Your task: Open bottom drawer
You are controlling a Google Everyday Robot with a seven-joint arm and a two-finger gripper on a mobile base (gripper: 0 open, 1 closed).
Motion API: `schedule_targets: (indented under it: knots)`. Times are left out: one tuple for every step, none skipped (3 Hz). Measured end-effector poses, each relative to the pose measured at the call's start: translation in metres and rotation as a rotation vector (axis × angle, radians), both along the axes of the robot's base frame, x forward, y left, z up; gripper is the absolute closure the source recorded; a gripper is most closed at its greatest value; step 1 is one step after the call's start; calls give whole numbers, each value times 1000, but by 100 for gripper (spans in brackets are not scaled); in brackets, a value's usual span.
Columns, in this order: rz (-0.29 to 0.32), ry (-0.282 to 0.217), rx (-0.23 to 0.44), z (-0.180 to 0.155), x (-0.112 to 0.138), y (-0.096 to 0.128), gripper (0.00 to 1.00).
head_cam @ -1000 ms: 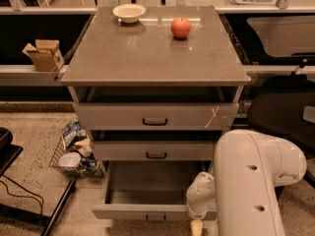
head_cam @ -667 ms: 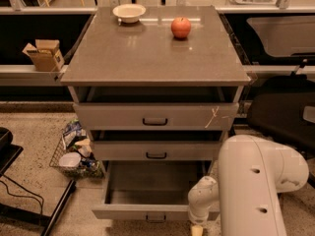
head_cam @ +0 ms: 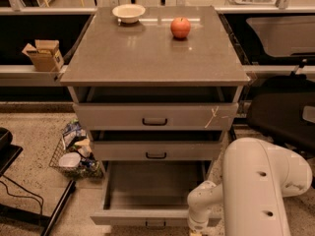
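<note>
1. Presently pulled well out at the foot of the grey flat-topped cabinet (head_cam: 152, 53): bottom drawer (head_cam: 152, 185), wide, shallow, light-grey, plain interior exposed.
2. Gripper (head_cam: 195, 230) on the white robot arm (head_cam: 256, 191), at that drawer's front, right end; whether open or closed cannot be told.
3. Mid-sized middle drawer (head_cam: 156, 150) and tall top drawer (head_cam: 155, 116), stacked above.
4. Round red apple (head_cam: 180, 27) and cream shallow bowl (head_cam: 129, 13), on the cabinet top, rear.

Grey btm-drawer (head_cam: 152, 187), gripper (head_cam: 195, 231) at its front

view: single, high, facing down at cabinet (head_cam: 152, 53) front | range: near | end effector (head_cam: 195, 231): bottom edge
</note>
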State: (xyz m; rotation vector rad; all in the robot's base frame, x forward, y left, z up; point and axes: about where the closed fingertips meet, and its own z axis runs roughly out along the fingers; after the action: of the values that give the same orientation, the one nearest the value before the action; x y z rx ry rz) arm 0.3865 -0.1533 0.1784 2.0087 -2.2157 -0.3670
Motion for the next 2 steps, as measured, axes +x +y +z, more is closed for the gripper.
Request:
schedule_targets:
  knots:
    - [0,0,0,5,0,0,87]
    - [0,0,0,9,0,0,100]
